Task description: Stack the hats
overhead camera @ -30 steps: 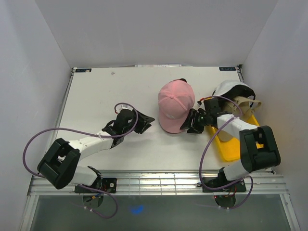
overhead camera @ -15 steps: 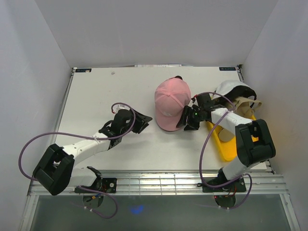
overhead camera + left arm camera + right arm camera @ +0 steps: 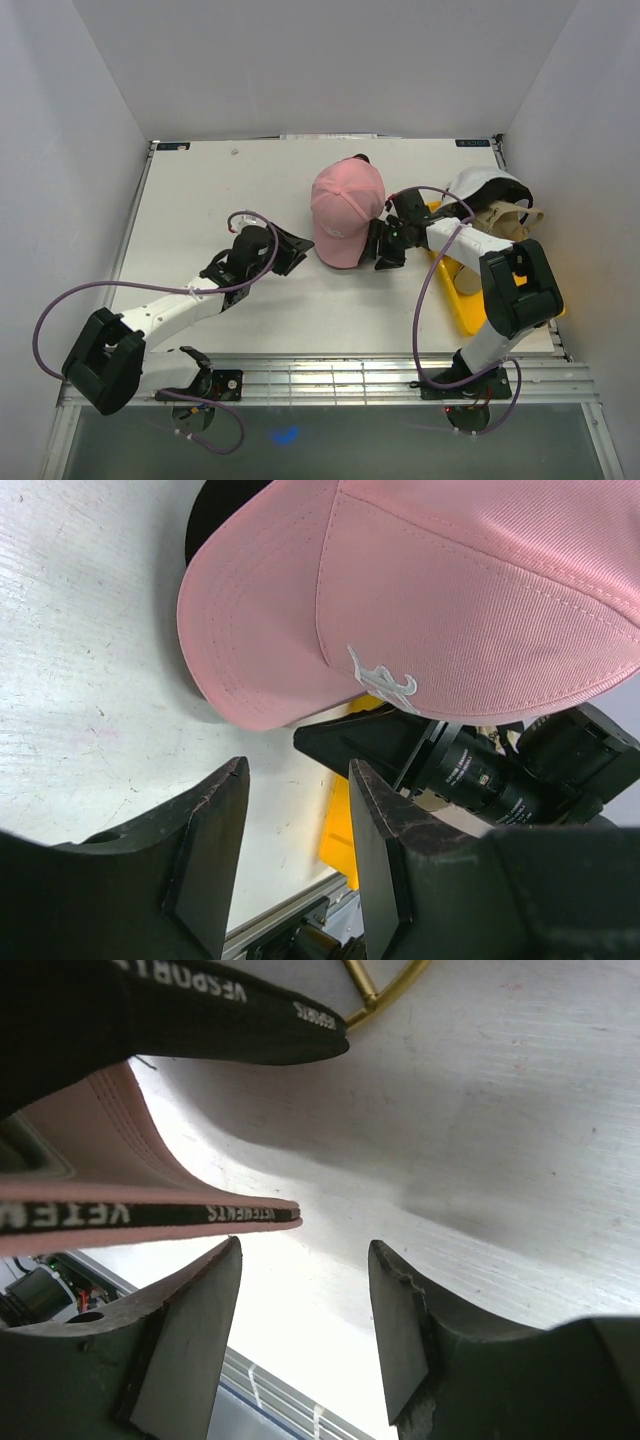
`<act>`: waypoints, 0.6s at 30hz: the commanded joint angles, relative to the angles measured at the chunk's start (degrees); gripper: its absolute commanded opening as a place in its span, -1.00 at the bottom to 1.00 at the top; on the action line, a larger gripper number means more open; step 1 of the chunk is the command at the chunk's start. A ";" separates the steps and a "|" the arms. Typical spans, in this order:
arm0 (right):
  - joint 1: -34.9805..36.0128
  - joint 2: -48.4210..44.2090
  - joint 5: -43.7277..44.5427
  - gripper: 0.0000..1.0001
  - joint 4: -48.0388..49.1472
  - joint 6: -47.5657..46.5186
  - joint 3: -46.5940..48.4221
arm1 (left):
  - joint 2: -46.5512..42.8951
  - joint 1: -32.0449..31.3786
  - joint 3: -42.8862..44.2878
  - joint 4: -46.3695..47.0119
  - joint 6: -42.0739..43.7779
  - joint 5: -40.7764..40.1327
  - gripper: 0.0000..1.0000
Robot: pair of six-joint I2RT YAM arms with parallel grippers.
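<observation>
A pink cap (image 3: 345, 212) lies at the table's middle, over a black cap whose edge (image 3: 358, 160) peeks out behind it. My right gripper (image 3: 384, 243) is open, touching the pink cap's right side. In the right wrist view the pink cap's rim (image 3: 150, 1212) sits just above my left fingertip (image 3: 205, 1280), with a black brim (image 3: 200, 1010) above. My left gripper (image 3: 290, 250) is open and empty, just left of the pink cap's brim (image 3: 260, 650). A white cap (image 3: 482, 186) and a tan cap (image 3: 510, 215) sit stacked at the right.
A yellow tray (image 3: 470, 295) lies under the right arm by the right wall; it also shows in the left wrist view (image 3: 345, 830). A gold wire stand (image 3: 385, 985) shows in the right wrist view. The table's near edge runs along a metal rail (image 3: 330, 375).
The pink cap has slid left and slightly back, and my right gripper has moved left with it. My left gripper has shifted slightly left.
</observation>
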 commanded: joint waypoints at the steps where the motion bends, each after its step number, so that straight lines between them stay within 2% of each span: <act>1: 0.14 -1.68 1.75 0.20 -1.33 -1.15 0.25 | -2.43 0.15 2.15 -1.48 1.34 -1.06 0.09; 7: 0.14 -6.60 3.24 0.30 -3.78 -1.15 -0.37 | -3.66 0.15 3.20 -2.18 2.65 -0.27 0.11; 14: 0.05 -13.72 5.26 0.32 -9.58 -0.71 0.68 | -5.51 0.15 6.54 -4.73 5.46 0.35 0.14; 18: -0.82 -21.43 8.50 0.32 -14.41 0.16 2.26 | -7.35 0.23 7.77 -6.49 7.48 0.70 0.15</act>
